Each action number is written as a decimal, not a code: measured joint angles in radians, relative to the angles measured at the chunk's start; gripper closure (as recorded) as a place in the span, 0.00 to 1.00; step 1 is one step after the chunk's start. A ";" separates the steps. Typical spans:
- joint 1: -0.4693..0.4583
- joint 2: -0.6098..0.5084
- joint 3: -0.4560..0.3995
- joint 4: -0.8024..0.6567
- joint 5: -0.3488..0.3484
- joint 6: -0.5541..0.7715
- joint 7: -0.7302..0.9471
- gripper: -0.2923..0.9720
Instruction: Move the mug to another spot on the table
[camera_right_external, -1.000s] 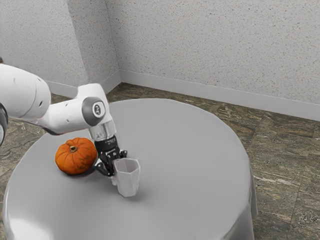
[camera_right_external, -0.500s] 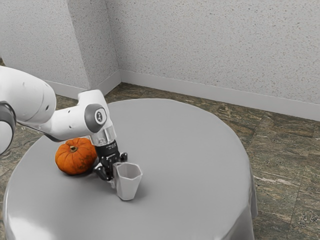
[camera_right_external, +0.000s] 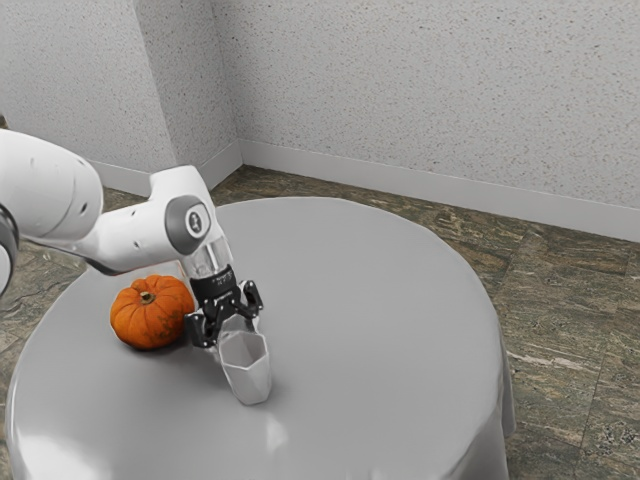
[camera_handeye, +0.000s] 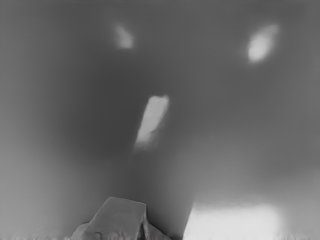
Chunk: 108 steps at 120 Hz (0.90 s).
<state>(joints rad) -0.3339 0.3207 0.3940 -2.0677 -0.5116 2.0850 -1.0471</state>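
White arm (camera_right_external: 120, 235) bent low from the exterior view's left, black hand (camera_right_external: 226, 320) downward, fingers (camera_right_external: 203, 335) spread

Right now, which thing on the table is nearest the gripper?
The white mug, right under the gripper; the orange pumpkin sits off to the side, toward the exterior view's left.

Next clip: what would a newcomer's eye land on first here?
The bright orange pumpkin catches the eye first, sitting on the round grey table toward the exterior view's left. Close beside it, the white arm's black pincer hangs at the rim of a pale grey faceted mug.
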 joint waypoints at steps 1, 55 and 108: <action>0.000 -0.001 0.000 0.001 0.001 0.000 0.000 0.30; 0.000 -0.052 0.030 0.010 0.041 -0.003 0.008 0.24; 0.005 -0.205 0.063 0.298 0.360 -0.212 0.112 0.23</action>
<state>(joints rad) -0.3294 0.1154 0.4571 -1.7697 -0.1517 1.8730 -0.9355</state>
